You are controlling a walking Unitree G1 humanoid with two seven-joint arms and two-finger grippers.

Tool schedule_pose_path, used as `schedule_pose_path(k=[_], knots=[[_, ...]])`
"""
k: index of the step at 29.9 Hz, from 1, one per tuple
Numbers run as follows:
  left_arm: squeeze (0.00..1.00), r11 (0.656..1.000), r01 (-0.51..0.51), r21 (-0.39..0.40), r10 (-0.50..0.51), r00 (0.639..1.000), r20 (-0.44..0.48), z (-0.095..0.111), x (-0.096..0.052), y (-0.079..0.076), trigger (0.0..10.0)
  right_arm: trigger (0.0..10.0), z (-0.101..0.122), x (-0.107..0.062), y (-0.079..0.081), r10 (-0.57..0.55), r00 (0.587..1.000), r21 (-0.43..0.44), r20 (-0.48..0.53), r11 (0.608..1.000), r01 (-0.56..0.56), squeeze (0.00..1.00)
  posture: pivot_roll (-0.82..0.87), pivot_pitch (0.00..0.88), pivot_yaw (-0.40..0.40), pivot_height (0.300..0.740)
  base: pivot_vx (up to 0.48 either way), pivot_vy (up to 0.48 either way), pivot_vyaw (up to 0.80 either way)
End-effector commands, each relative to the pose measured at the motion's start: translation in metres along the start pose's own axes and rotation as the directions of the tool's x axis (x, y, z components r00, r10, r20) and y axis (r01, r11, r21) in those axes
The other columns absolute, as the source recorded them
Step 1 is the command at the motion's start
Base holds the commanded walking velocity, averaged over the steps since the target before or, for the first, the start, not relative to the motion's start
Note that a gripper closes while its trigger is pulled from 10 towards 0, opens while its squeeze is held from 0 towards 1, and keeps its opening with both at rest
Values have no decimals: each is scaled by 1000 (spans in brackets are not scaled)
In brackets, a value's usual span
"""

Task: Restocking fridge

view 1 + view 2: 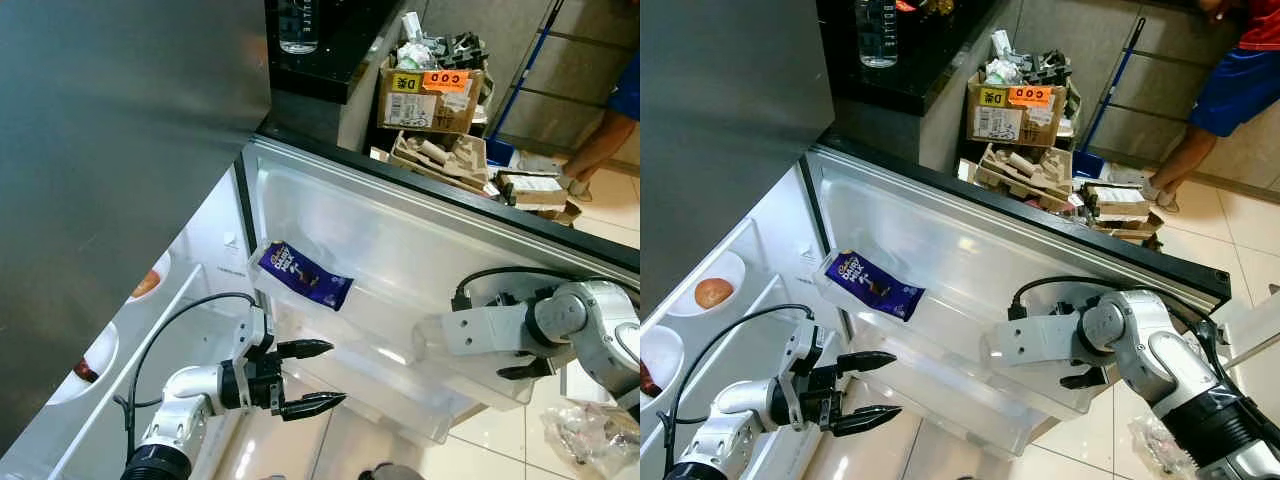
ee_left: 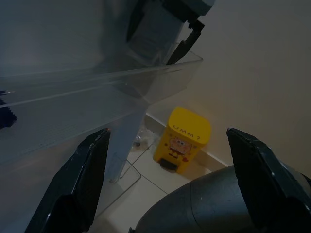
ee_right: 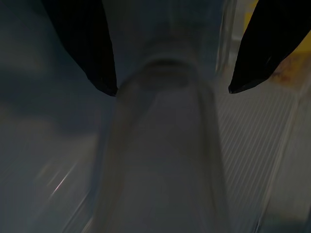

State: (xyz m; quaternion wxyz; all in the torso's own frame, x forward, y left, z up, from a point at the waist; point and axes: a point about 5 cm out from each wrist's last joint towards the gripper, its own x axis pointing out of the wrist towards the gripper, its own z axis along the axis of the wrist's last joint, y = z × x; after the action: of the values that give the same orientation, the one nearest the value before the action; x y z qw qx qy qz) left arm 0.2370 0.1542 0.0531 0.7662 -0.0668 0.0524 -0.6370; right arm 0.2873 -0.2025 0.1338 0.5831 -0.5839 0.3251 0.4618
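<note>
Right gripper (image 3: 170, 87) open around a clear bottle (image 3: 160, 160) inside the door shelf (image 1: 940, 390), beside the blue packet (image 1: 876, 285); left gripper (image 1: 312, 377) wide open below the shelf; bottle likely smooth, slippery, light; grip mid-body

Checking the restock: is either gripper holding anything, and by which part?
The right gripper has a clear bottle between its fingers, but is open and not holding it. The left gripper is open, empty.

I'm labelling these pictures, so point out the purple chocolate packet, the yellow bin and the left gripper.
purple chocolate packet (image 1: 303, 276), left eye view, wrapper middle.
yellow bin (image 2: 182, 140), left wrist view, front face.
left gripper (image 1: 318, 377), left eye view, between fingertips.
</note>
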Motion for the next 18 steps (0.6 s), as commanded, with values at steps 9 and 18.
schedule_pose_path(k=[9,18], knots=[[0,1000,-2,-6,2,1000,-1,-2,0,-2,10000,0,-7,6,3,-29,999,58,-17,998,30,0,-135,102,-70,740,0,0,0],[0,1000,1,-3,-1,1000,-1,-2,1,-2,10000,0,-17,-3,-3,-55,997,51,-52,997,58,0,-138,93,-73,740,0,0,0]])
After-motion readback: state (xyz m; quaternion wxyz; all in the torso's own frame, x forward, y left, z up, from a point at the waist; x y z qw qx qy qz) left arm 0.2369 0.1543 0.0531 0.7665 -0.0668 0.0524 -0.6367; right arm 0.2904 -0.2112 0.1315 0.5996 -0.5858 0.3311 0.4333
